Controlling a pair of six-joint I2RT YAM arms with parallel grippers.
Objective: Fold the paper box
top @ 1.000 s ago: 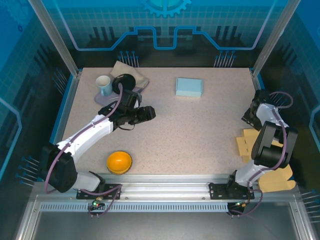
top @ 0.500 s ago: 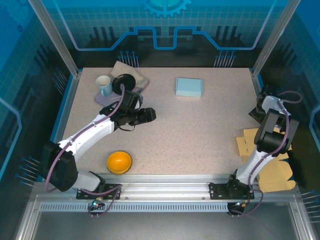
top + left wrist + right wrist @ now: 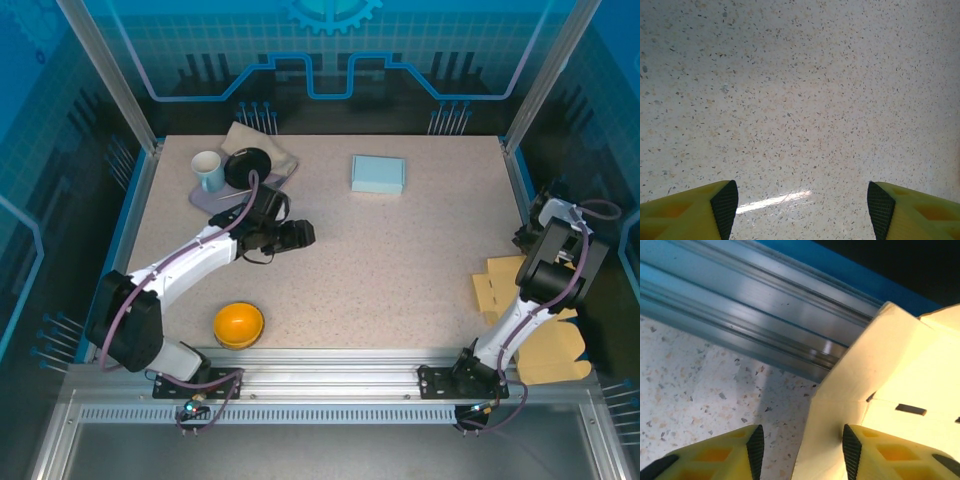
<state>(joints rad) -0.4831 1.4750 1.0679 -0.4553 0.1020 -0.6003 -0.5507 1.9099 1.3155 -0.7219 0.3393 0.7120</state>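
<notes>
At the near edge of the speckled, stone-look worktop (image 3: 400, 260), a glossy orange bowl (image 3: 239, 325) sits round and empty just ahead of the left arm's base. To the right, the unfolded cardboard box blank (image 3: 495, 290), tan and matte with notched flaps, lies flat at the worktop's right margin, and part of it reaches out past the edge beside the right arm's base.

The right claw (image 3: 802, 436), two yellow plastic fingers faced with black ribbed pads, points down at that margin. A creased corner of the blank, with small dark slots cut in it, lies between the fingers in the wrist view. The right finger overlaps the card, while a strip of bare worktop shows between the card's edge and the left finger. The fingers stand partly apart; they do not pinch the card. Just beyond runs a ribbed, brushed aluminium rail (image 3: 740, 310) along the worktop's edge.

Further in, the left claw (image 3: 800, 202) hangs released over bare worktop left of centre, its yellow fingers spread wide with nothing between the textured pads.

Toward the far left corner, a pale mug (image 3: 208, 170) stands on a lilac mat (image 3: 205, 198), just beside a black round object (image 3: 247, 165) that rests against a crumpled beige cloth (image 3: 262, 142). Well apart, at the far centre, lies a closed pale blue box (image 3: 378, 173), rectangular and smooth.
</notes>
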